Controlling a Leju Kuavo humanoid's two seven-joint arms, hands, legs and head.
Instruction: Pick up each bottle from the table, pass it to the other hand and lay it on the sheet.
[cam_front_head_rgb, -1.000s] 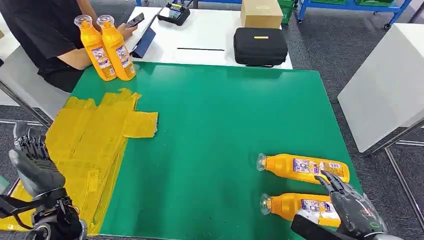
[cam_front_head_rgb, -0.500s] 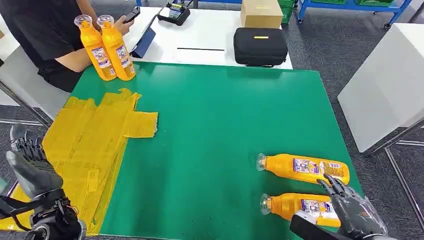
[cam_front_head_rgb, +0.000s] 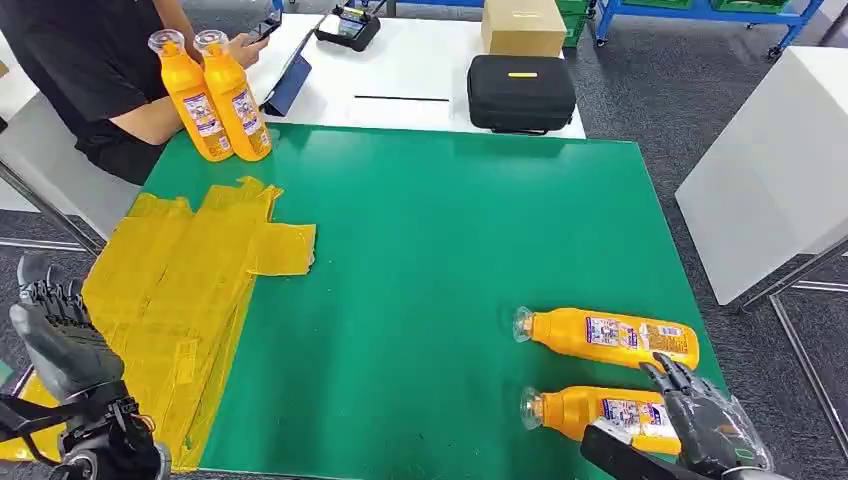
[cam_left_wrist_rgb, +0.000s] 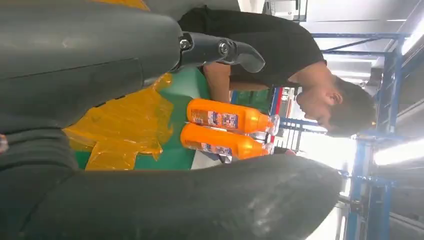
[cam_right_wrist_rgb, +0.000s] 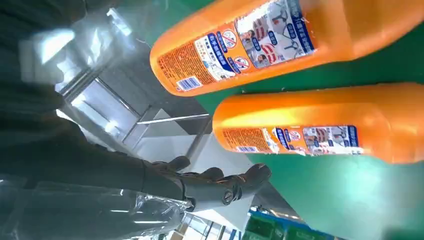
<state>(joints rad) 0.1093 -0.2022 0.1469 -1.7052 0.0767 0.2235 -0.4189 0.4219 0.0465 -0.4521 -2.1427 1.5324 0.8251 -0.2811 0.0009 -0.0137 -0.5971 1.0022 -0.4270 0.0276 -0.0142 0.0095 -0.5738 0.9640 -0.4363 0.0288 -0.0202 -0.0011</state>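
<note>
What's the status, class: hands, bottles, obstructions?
Both hands open: left hand, right hand beside near lying bottle. Yellow sheet bare. Nothing blocking.

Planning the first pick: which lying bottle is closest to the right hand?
The nearer lying bottle, at the table's front edge right beside the right hand; the other lying bottle is farther back.

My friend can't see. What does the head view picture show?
A green table has two orange bottles lying near the robot's open right hand, which holds nothing. Two more bottles stand at the far left corner by a seated person, beside a yellow sheet.
</note>
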